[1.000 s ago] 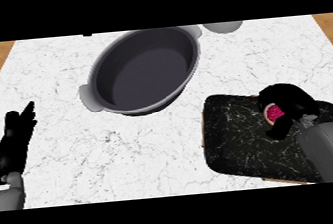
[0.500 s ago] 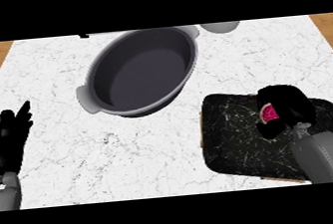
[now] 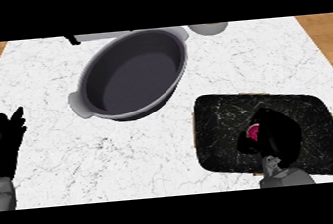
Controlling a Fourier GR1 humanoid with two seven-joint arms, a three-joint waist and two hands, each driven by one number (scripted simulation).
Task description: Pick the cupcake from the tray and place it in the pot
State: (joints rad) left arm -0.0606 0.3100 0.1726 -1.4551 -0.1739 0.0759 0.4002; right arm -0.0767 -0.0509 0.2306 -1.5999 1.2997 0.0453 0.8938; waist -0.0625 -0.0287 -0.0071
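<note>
- My right hand [image 3: 276,135] is down over the dark marbled tray [image 3: 313,106], fingers and thumb curled round the cupcake [image 3: 253,133] — I hold it that way because the grip has to close on its sides before I can lift it.
- The cupcake sits near the middle of the tray, on the side toward the pot, almost wholly hidden under my hand; whether it rests on the tray or is just clear of it I cannot tell.
- What shows of it is only a small pink-magenta patch between thumb and fingers — its shape and wrapper are covered.
- The grey pot [image 3: 133,74] stands open well up and to the left on the white marble counter [image 3: 70,157], nothing in it, so I judge the carry goes up and leftward.
- My left hand [image 3: 4,148] rests at the left edge, fingers straight and up, out of the way.
</note>
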